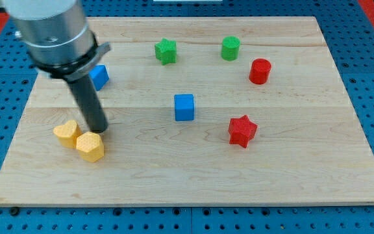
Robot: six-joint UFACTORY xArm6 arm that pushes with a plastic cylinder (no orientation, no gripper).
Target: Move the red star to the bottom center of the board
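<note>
The tool here is only a straight dark rod, so it has nothing to open or close, and it holds nothing. The tip [100,130] rests on the wooden tabletop [187,182] at the view's left, just above a yellow hexagon-like block [90,147] and just to the right of a second yellow block [66,133]; whether it touches either one I cannot tell. The two yellow blocks lie against each other.

The red star [242,130] lies to the right of the board's centre, well apart from the tip. A blue cube [184,107] stands near the middle, up and to the left of the star. Another blue block [99,77] is partly hidden behind the rod's body at the upper left. Near the view's top are a green star [165,51] and a green block [230,48], and a red cylinder [260,71] stands below and to the right of them.
</note>
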